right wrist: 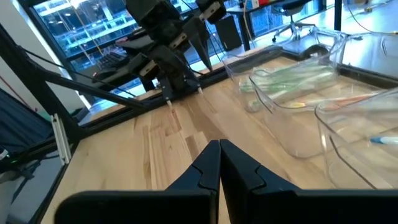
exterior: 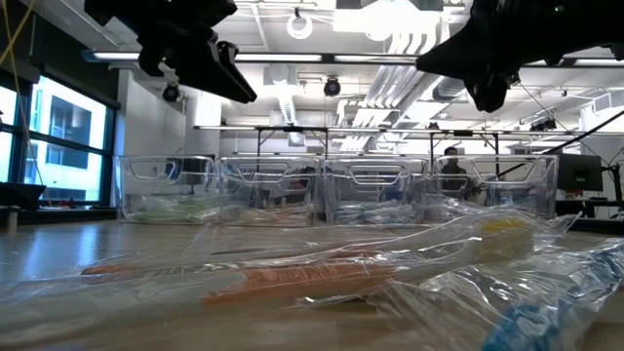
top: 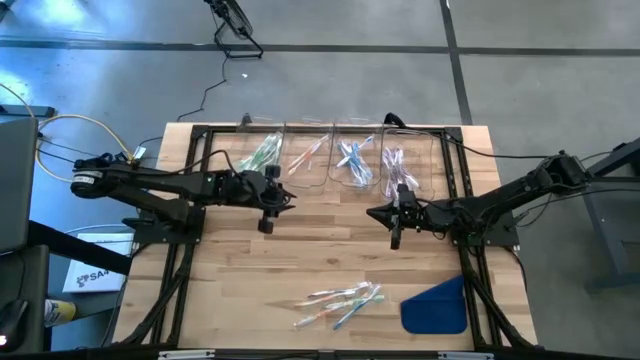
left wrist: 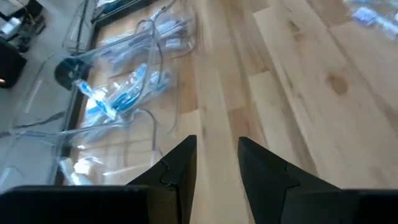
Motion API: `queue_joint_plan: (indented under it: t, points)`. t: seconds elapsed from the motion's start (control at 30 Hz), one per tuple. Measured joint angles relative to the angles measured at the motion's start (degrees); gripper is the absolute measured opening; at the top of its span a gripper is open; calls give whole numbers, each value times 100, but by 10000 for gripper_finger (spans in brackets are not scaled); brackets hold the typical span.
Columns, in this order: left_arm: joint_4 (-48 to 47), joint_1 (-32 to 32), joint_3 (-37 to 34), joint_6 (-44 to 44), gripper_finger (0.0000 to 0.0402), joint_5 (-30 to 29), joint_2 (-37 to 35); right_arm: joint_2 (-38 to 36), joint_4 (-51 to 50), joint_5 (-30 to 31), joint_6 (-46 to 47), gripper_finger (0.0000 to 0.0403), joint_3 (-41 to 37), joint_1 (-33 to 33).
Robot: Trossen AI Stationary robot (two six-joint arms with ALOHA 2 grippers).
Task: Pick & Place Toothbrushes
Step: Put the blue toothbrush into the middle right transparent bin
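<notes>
In the high view a wooden counter [top: 250,270] fills the middle of the frame. Along its upper edge stand four clear bins [top: 340,155] in a row, left to right: one with green toothbrushes [top: 262,153], one with pink-orange ones [top: 306,157], one with blue ones [top: 353,160] and one with purple ones [top: 393,162]. A loose pile of wrapped toothbrushes [top: 340,302] lies at the lower middle of the counter, with a blue dustpan [top: 436,307] just to its right.

The left gripper [top: 281,198] hangs left of centre, just below the green bin, over bare wood. Its jaws stand a little apart with nothing between them, as the left wrist view shows [left wrist: 216,168].

The right gripper [top: 378,214] hangs right of centre, below the purple bin, facing the left one across a gap. Its jaws are pressed together and empty, seen in the right wrist view [right wrist: 219,163].

In the low view the wrapped pile [exterior: 322,278] fills the foreground and the bins [exterior: 331,190] line the back.
</notes>
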Motion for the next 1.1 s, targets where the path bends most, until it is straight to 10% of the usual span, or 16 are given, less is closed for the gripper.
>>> queue_joint_plan:
  t: [1.1]
  points:
    - [-37, 0, -2, 271, 113, -53, 0, 0, 169, -101, -2316, 2, 2, -5]
